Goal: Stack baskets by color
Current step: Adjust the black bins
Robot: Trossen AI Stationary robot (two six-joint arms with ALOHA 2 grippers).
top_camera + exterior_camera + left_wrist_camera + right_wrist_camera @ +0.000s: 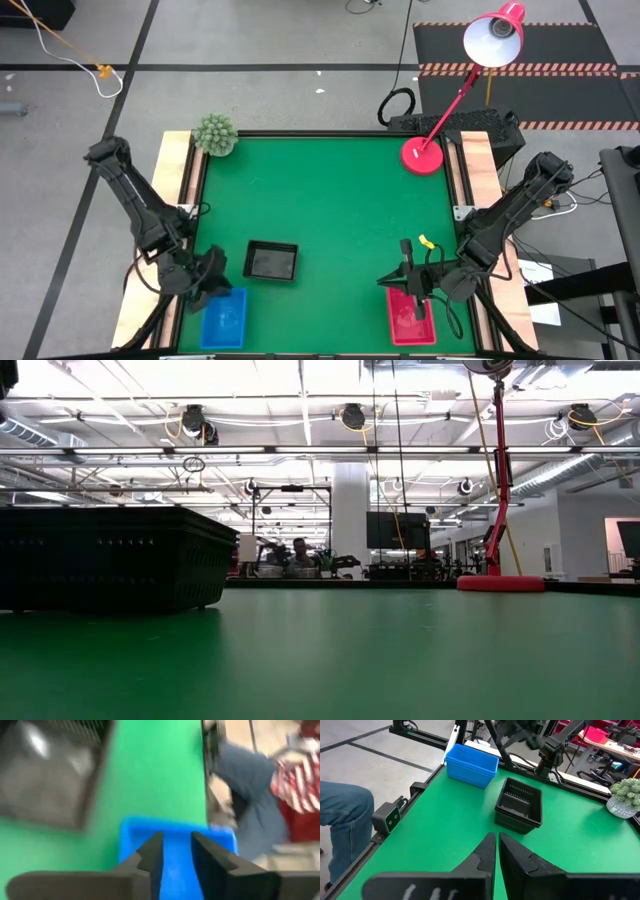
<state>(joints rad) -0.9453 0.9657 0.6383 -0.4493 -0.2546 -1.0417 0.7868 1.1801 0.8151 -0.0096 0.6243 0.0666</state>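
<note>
On a green desk [330, 200], three piles of baskets sit along the edge nearest the two robot arms. The blue baskets [223, 320] rest in the near left corner, and the left tool [205, 285] hovers at their upper left rim. In the left wrist view, its two dark fingers [152, 852] stand a little apart above the blue plastic, with nothing between them. From the pictures it cannot be told whether the fingers touch the rim.

The black baskets [272, 261] sit just beside the blue ones, a little farther in from the edge and toward the middle of the desk. The right wrist view shows them nested one inside another, upright, with perforated walls. In the low view the black pile fills the left of the picture, close to the camera.

The red baskets [412, 322] lie in the near right corner. The right tool [405, 283] hangs over their far end, its fingers pressed together and gripping nothing, as the right wrist view shows.

A red desk lamp [424, 156] stands at the far right of the desk, its shade leaning out beyond the edge. A small spiky green plant [214, 134] sits at the far left corner. A person's leg in blue jeans [342, 827] shows beside the desk in the right wrist view.
</note>
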